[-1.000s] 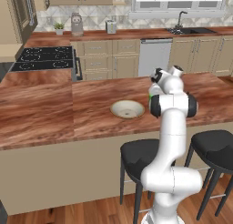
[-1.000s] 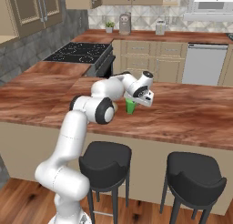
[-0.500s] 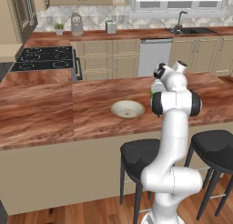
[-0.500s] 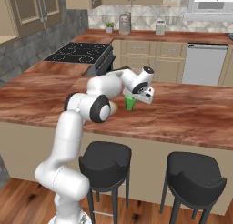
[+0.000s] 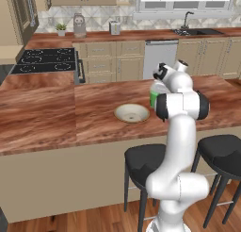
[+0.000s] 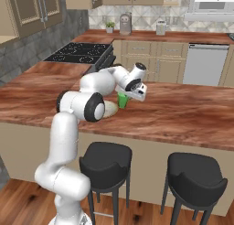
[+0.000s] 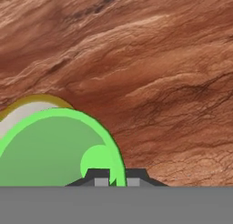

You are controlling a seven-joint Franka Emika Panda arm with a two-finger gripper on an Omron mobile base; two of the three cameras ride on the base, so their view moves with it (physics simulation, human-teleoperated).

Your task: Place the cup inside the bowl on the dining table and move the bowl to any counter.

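In the hand view's lower left, the green cup (image 7: pixel 54 148) sits with its rim pinched between the closed-in gripper (image 7: pixel 117 177) fingertips, mouth facing the camera, the bowl (image 7: pixel 27 107) rim just behind it.

I can't make out a single word, number or brand mark anywhere here. The cup (image 6: pixel 122 100) is plain green, the bowl (image 5: pixel 132 114) has a bare cream inside, and the wood-grain surface (image 5: pixel 56 113) carries no label. The canisters (image 6: pixel 125 24) by the far wall are too small to show any lettering.
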